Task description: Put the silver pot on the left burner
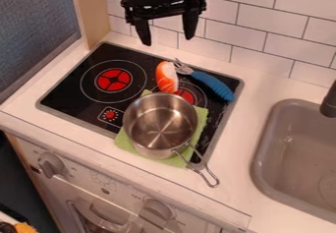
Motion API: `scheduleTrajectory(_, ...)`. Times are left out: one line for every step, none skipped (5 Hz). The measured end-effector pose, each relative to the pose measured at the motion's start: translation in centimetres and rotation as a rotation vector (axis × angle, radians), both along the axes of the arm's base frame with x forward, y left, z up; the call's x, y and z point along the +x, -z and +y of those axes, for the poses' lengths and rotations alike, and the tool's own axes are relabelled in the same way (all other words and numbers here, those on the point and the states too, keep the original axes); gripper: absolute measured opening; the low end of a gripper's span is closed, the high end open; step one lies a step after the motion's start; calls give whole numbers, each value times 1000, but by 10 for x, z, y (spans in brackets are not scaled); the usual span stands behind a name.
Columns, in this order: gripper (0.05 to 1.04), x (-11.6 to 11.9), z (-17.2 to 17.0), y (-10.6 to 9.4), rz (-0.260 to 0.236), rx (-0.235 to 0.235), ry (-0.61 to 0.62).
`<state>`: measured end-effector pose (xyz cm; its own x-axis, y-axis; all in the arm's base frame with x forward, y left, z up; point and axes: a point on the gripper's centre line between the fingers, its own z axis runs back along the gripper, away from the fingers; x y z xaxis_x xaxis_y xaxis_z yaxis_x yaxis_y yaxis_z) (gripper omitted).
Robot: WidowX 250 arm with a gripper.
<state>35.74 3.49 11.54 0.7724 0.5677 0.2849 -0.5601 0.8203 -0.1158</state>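
White tiles back a toy-kitchen counter. At centre, a silver saucepan sits upright on a green cloth, its looped wire handle pointing lower right. The left burner lies upper left. My gripper hangs at top centre, jaws spread and empty. I judge the pot light, stiff and slick-walled, not fragile. I'd pinch the thin rim at its upper edge; gripping the handle's end would probably let the bowl sag or twist.
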Motion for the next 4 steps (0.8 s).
scheduleTrajectory(1001,-3,-2,11,31,-10,7)
scheduleTrajectory(1001,-28,8,20,45,-49,70)
scheduleTrajectory(1001,-51,13,19,38,-72,99)
scheduleTrajectory(1001,-72,17,24,67,-69,146)
